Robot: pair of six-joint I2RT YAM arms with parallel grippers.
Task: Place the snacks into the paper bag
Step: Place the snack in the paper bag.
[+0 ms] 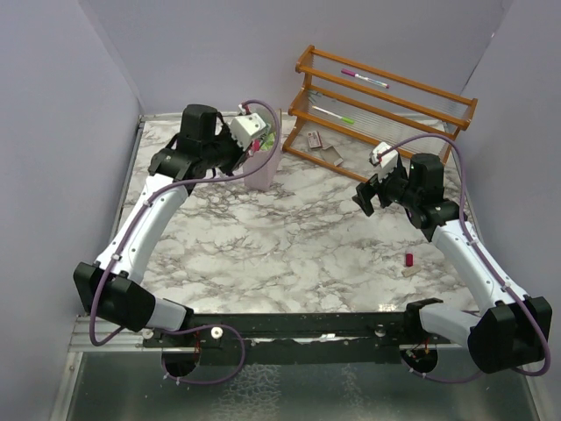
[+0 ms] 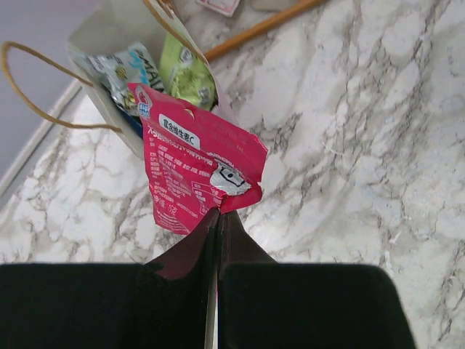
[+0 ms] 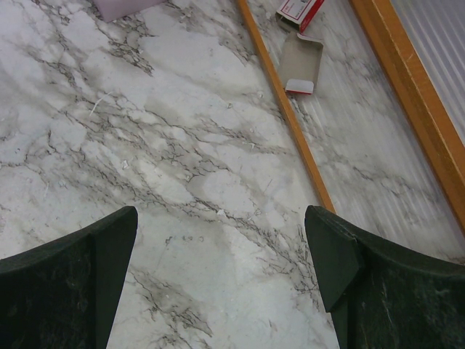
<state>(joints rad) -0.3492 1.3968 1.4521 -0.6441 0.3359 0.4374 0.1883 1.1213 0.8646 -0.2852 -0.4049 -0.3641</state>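
My left gripper [image 2: 219, 212] is shut on the lower corner of a red snack wrapper [image 2: 192, 171] and holds it just over the open mouth of the pale pink paper bag [image 2: 109, 33]. A blue-white packet [image 2: 120, 69] and a green packet [image 2: 187, 73] lie inside the bag. In the top view the left gripper [image 1: 259, 151] hangs over the bag [image 1: 263, 174] at the back left. My right gripper [image 1: 372, 195] is open and empty above bare marble, as the right wrist view [image 3: 221, 240] shows.
An orange slatted rack [image 1: 386, 101] stands at the back right with a pink marker [image 1: 364, 79] and a green marker [image 1: 337, 115] on it. Two small flat boxes [image 1: 323, 149] lie at its front rail [image 3: 283, 109]. A tiny red stub [image 1: 408, 259] sits at the right.
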